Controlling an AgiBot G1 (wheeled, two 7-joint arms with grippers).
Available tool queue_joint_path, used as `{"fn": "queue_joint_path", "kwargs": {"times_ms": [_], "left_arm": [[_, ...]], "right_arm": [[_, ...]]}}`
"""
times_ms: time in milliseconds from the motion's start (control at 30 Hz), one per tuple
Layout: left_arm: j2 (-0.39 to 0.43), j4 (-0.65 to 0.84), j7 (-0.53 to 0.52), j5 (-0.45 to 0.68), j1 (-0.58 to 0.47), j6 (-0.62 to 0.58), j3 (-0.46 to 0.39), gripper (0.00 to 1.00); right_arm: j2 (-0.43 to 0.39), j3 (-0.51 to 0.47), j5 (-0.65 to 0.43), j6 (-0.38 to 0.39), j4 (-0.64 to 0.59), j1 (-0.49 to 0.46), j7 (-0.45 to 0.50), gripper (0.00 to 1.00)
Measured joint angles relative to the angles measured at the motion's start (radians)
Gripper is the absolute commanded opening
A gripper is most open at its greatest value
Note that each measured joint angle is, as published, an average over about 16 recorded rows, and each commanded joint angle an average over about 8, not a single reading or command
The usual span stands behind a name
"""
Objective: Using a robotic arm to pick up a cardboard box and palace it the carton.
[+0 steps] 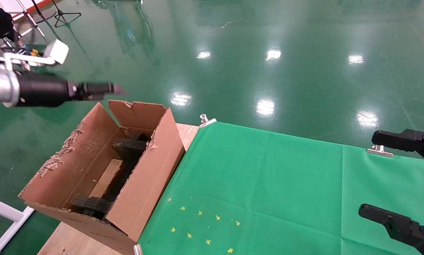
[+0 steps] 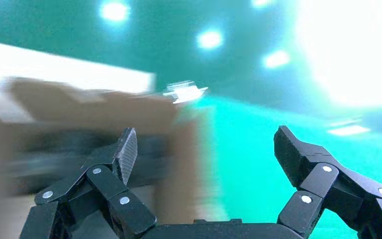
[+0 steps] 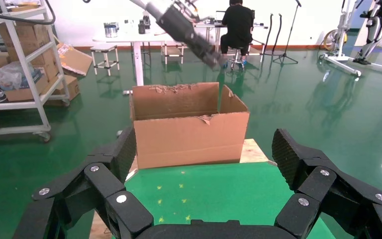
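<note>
The carton (image 1: 151, 170) stands open at the table's left end, with torn flap edges and black foam blocks (image 1: 130, 147) inside. The small cardboard box (image 1: 107, 177) lies inside it between the foam blocks. My left gripper (image 1: 114, 88) hangs in the air above the carton's far flap, pointing right; the left wrist view shows it (image 2: 206, 144) open and empty over the blurred carton (image 2: 104, 107). My right gripper (image 1: 369, 173) is open and empty at the table's right edge, facing the carton (image 3: 189, 134) across the cloth (image 3: 204, 149).
A green cloth (image 1: 268, 191) covers the table, held by metal clamps (image 1: 206, 120) (image 1: 379, 151), with small yellow marks (image 1: 201, 226) near the front. Bare wood shows beside the carton (image 1: 187, 132). A white frame (image 1: 6, 216) stands at the lower left. Green floor lies beyond.
</note>
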State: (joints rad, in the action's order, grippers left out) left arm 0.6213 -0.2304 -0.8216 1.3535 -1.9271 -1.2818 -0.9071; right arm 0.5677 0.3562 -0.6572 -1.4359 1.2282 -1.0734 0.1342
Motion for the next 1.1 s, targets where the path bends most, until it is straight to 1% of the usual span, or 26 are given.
{"fn": "queue_joint_path", "kwargs": {"times_ms": [167, 333, 533, 1100], "left_arm": [[-0.027, -0.022, -0.039, -0.07, -0.001, -0.078, 0.041, 1.0], [-0.034, -0.048, -0.038, -0.108, 0.019, -0.109, 0.07, 1.0], [-0.03, -0.11, 0.01, -0.135, 0.073, -0.107, 0.101, 1.0], [-0.025, -0.397, 0.199, -0.284, 0.31, -0.141, 0.262, 1.0]], "right_arm": [[0.0, 0.0, 0.0, 0.0, 0.0, 0.0, 0.0, 1.0], [0.0, 0.0, 0.0, 0.0, 0.0, 0.0, 0.0, 1.0], [0.0, 0.0, 0.0, 0.0, 0.0, 0.0, 0.0, 1.0], [0.0, 0.0, 0.0, 0.0, 0.0, 0.0, 0.0, 1.0]]}}
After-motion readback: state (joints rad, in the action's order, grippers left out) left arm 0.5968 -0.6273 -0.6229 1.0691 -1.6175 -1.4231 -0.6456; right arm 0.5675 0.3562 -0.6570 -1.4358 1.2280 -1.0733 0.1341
